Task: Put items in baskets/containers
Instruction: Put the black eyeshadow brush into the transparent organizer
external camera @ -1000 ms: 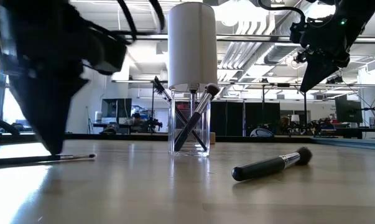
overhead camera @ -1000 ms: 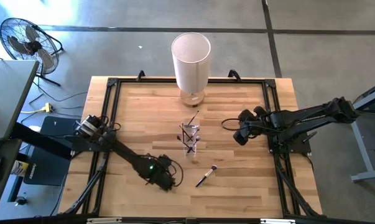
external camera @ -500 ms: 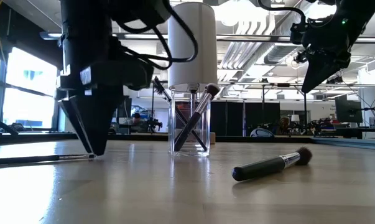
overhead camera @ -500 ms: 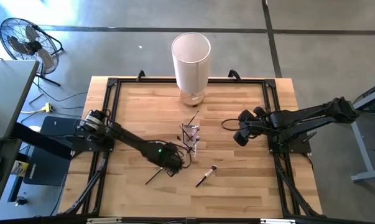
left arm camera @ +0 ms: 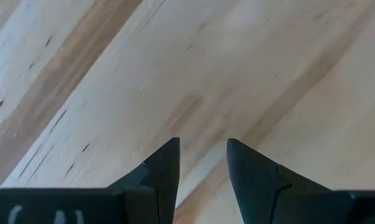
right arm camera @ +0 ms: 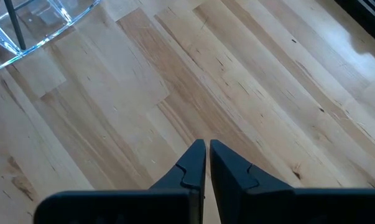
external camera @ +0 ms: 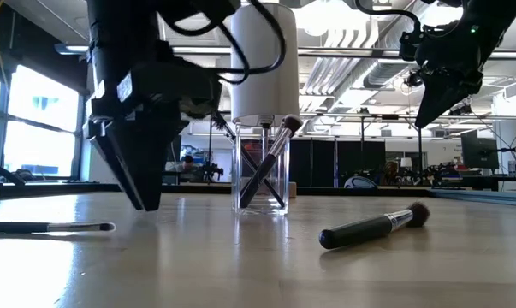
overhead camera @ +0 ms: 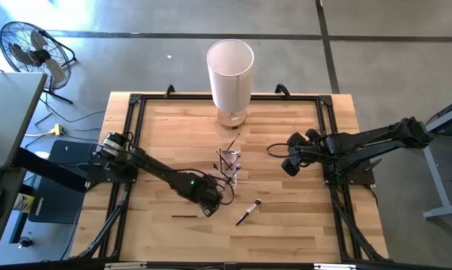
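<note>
Thin brush (overhead camera: 185, 216): lies flat on the table, near-left of centre, just left of the left gripper; not held, so it awaits a pick.

Left gripper (overhead camera: 208, 211): fingers parted, nothing between them in the wrist view, only bare wood. It hangs low over the table between the two loose brushes, likely placed to take one.

Cup (overhead camera: 228, 167): clear, upright at table centre, already holding several brushes that lean crossed against its wall; the target for the rest.

Thick brush (overhead camera: 248, 212): dark handle, dark tip, lies flat near-right of the cup, apart from it and untouched.

Right gripper (overhead camera: 288, 166): fingers nearly together, holding nothing, raised right of the cup, well apart from both loose brushes; it appears to wait.

White lamp (overhead camera: 230, 73): tall shade on a round base at the far edge behind the cup, not in use.

Table (overhead camera: 285, 225): pale wooden planks in a black frame, grain visible.

Room: grey concrete floor, a fan (overhead camera: 29, 46) at far left, an open workshop hall with ceiling lights behind.
</note>
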### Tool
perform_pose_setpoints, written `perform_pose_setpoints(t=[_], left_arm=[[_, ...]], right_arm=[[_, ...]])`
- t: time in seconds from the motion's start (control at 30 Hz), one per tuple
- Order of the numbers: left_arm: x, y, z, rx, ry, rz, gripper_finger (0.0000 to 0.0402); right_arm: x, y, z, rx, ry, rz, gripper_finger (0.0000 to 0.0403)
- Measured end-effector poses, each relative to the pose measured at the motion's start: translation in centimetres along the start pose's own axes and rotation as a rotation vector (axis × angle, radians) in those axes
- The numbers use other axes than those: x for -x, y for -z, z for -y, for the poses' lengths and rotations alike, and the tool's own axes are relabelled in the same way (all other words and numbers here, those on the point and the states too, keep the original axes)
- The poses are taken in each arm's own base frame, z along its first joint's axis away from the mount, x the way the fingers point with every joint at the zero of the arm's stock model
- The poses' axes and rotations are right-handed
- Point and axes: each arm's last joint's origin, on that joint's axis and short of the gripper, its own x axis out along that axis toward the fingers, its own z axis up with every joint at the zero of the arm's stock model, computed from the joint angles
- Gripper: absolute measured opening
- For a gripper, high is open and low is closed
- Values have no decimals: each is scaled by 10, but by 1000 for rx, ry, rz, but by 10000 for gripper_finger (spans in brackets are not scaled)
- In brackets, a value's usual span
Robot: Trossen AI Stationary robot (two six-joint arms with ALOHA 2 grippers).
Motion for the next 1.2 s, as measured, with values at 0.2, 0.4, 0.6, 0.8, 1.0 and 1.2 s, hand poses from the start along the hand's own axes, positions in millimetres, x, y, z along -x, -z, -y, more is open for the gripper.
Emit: perform_pose_setpoints(t=[0.2,0.4,0.6,0.8,1.0,1.2], left_arm=[[21,1,23,-194,96,10,131],[36,17,41,-484,157,37,131],[35,29,44,-612,124,56,131],[20,29,48,-630,121,34,131],[4,32,51,-630,134,-15,131],[-4,32,51,-618,97,-15,127]], right_arm=[[0,0,0,0,0,0,19],[0,0,0,0,-4,-3,18],[0,0,0,0,-3,-3,20],[0,0,0,-1,-5,-4,17],[0,0,0,-8,-8,-6,19],[0,0,-1,-8,-16,-14,20]])
